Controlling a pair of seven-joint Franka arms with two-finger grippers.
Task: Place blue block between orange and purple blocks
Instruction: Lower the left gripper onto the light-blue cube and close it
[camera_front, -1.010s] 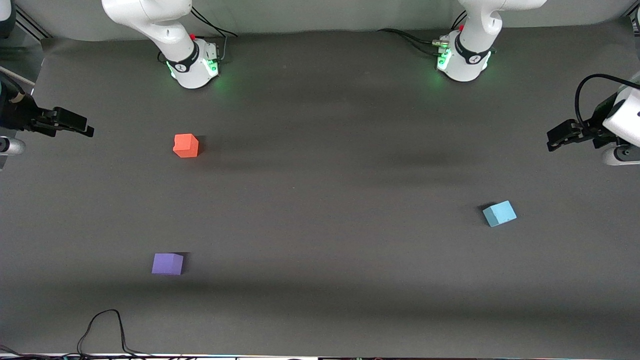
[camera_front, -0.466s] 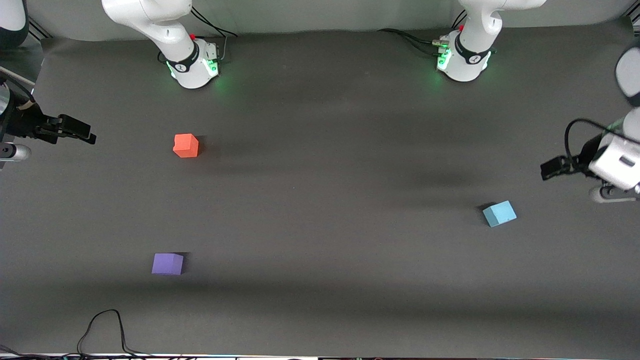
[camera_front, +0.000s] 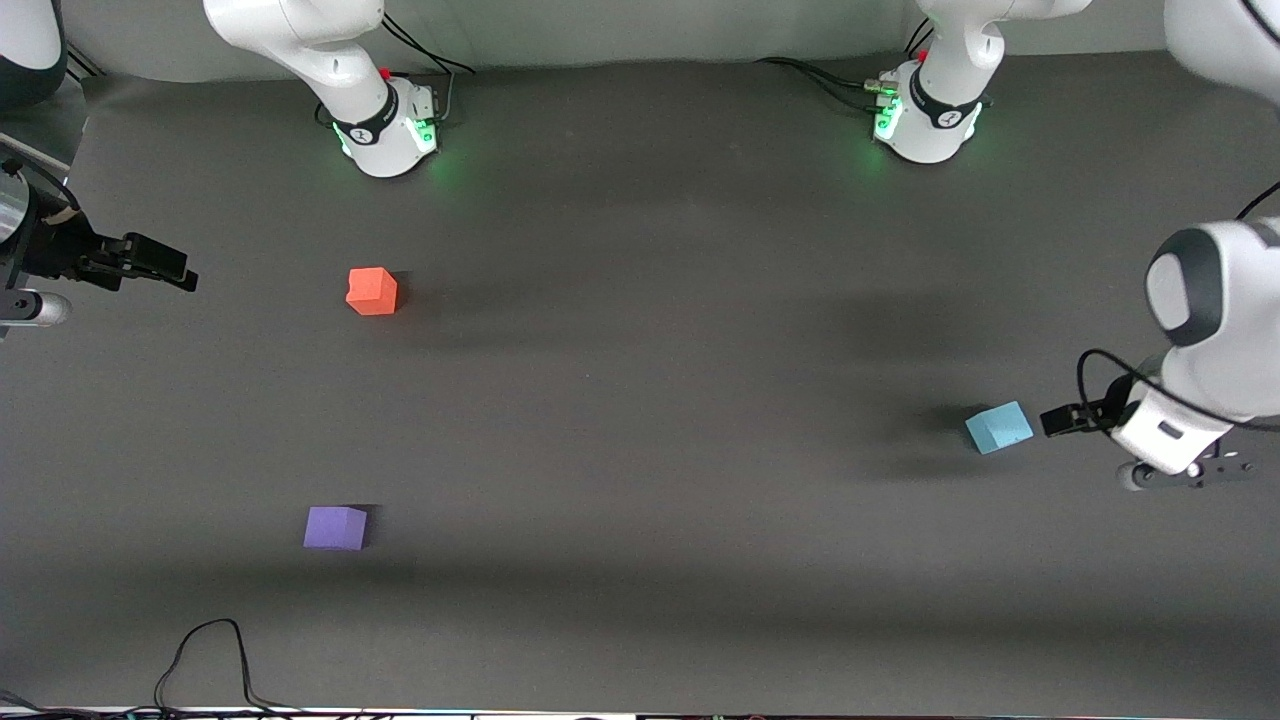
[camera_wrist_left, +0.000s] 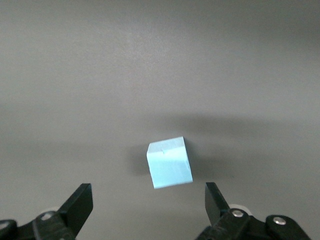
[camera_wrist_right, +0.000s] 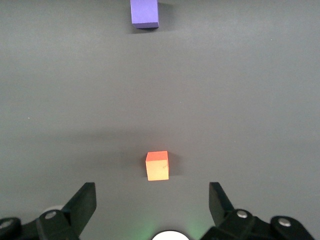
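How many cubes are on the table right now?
3. Light blue matte cube toward the left arm's end; orange-red matte cube and violet-purple matte cube toward the right arm's end, purple nearer the front camera. None looks hidden.

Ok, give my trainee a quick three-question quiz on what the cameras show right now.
1. True or false: the left gripper has its fingers shut on the blue block.
2. Which block lies nearest the front camera: A) orange block, B) purple block, C) blue block?
3. Fill in: the right gripper hangs open near the ____ arm's end of the table.

Key:
1. False; the fingers are open, well above the block, and the block rests on the table.
2. B.
3. right.
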